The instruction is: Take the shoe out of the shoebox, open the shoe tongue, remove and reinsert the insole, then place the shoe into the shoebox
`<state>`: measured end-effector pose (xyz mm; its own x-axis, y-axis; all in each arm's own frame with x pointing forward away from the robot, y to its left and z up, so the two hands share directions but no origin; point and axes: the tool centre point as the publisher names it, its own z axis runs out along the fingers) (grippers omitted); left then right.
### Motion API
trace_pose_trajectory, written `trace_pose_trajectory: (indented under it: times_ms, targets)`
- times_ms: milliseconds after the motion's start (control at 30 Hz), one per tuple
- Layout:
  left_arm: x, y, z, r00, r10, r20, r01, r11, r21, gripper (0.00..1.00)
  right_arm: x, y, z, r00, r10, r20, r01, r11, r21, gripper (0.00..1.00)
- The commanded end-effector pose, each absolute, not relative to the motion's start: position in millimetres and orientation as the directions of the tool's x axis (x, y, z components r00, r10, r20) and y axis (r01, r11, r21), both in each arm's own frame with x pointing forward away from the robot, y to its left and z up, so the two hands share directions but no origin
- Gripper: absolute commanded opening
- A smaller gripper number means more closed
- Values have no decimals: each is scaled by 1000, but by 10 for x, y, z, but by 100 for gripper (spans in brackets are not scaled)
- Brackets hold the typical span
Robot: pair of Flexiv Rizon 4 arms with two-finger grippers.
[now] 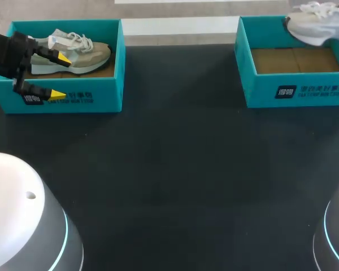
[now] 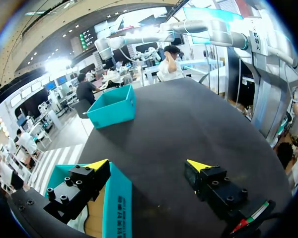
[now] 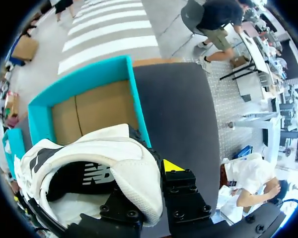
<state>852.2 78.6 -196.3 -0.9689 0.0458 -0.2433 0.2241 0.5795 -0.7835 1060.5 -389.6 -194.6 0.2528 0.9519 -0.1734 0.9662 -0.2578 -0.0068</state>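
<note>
A grey-beige sneaker lies in the teal shoebox at the table's far left. My left gripper is open and hovers well above that box's front wall, neither yellow tip down inside. The left wrist view shows the same: the gripper is wide open, with the teal wall below one finger. A white sneaker hangs over the back of the empty right shoebox. My right gripper is shut on the heel rim of this white sneaker, with one finger hidden inside it.
The right shoebox shows a bare cardboard floor under the held shoe. Dark table surface stretches between the two boxes. The rounded white bases of my arms sit at the near corners.
</note>
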Motion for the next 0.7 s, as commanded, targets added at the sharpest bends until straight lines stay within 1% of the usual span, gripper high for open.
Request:
trace_pose_trajectory:
  times_ms: [33,433,567,700]
  targets:
    - [8518,788,-1958,-969,47,-242,223,582,-782,100,10667,-3930,-1927,327,932,-156,942,-335,-27,0]
    - [8518,788,-1958,-969,47,-242,223,582,-782,100,10667,-3930,-1927,327,932,-156,942,-335,-27,0]
    - [8518,788,-1958,-969,47,-242,223,582,-782,100,10678,-3841,-1987,305,935,-181,951,-310,-2,0]
    - [8518,788,-1958,-969,47,-242,223,582,-782,100,10692,-3761,-2049,314,933,-177,949,-315,27,0]
